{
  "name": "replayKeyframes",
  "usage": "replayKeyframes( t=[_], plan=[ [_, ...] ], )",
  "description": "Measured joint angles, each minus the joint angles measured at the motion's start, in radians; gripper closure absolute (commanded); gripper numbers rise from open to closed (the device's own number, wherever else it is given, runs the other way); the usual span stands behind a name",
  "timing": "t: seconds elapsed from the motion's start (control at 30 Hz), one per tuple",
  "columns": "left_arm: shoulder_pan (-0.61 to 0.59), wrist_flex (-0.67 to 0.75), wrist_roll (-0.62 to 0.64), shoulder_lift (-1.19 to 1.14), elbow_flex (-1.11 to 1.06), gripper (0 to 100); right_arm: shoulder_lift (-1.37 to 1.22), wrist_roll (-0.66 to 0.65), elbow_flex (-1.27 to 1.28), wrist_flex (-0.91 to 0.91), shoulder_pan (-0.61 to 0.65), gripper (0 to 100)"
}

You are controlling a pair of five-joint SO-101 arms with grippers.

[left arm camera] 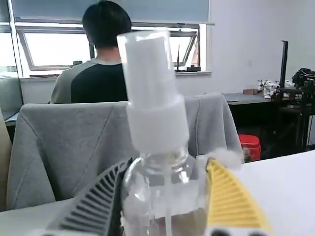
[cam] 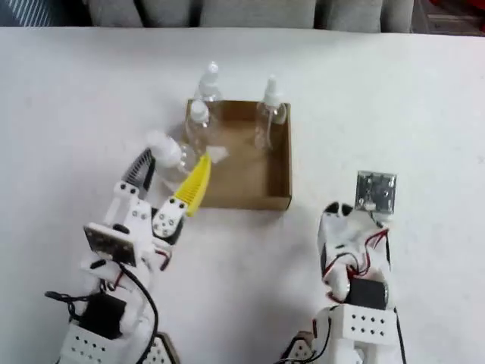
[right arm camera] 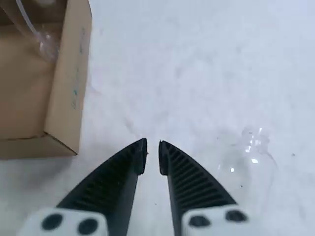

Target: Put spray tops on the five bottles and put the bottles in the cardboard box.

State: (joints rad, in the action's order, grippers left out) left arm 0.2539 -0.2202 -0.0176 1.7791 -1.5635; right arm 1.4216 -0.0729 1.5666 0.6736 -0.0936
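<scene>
Spreading white beneath both arms, the counter (cam: 394, 91) is carrying the box (cam: 250, 201) at its middle, open side up so bottles can be going in from above. The left tool (cam: 176, 159) is grasping a capped bottle (left arm camera: 162, 187) by the shoulder, with a black finger on one side and a yellow one on the other. It is holding the bottle upright right at the box's left wall, seemingly so it can be lowering in without tipping. The right tool (right arm camera: 151, 156) is hanging low over the counter near the box's front corner, its fingers all but clenched with nothing between them. A bare bottle (right arm camera: 252, 162), clear and lacking a top, is resting close beside it, probably the one needing capping next. Inside the box, a left bottle (cam: 198, 125) and a right bottle (cam: 270, 117) are standing capped toward the far side. A corner bottle (cam: 208, 87) is standing at the far left corner; whether it is inside or just behind is hard to tell. The spray top (left arm camera: 152, 98) on the grasped bottle is sitting straight and looking fully seated.
</scene>
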Motion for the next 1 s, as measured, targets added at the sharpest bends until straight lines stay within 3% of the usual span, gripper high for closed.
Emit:
replayKeyframes(
  t=[0.3,0.53,0.63,0.87,1.0],
  plan=[
    [-0.006,0.029,0.000,-0.473,0.281,98,0.115,0.003,0.118,-0.063,-0.023,98.3],
    [-0.006,0.293,0.133,-0.631,0.235,98,0.157,0.077,0.120,-0.043,-0.038,98.3],
    [-0.006,0.333,0.157,-0.675,0.232,98,0.183,0.078,0.120,-0.043,-0.035,98.3],
    [-0.006,0.331,0.161,-0.873,0.368,98,0.358,0.118,0.084,-0.029,0.235,98.4],
    [-0.006,0.222,0.163,-1.060,0.535,98,0.361,0.155,0.002,0.029,0.457,98.4]
  ],
)
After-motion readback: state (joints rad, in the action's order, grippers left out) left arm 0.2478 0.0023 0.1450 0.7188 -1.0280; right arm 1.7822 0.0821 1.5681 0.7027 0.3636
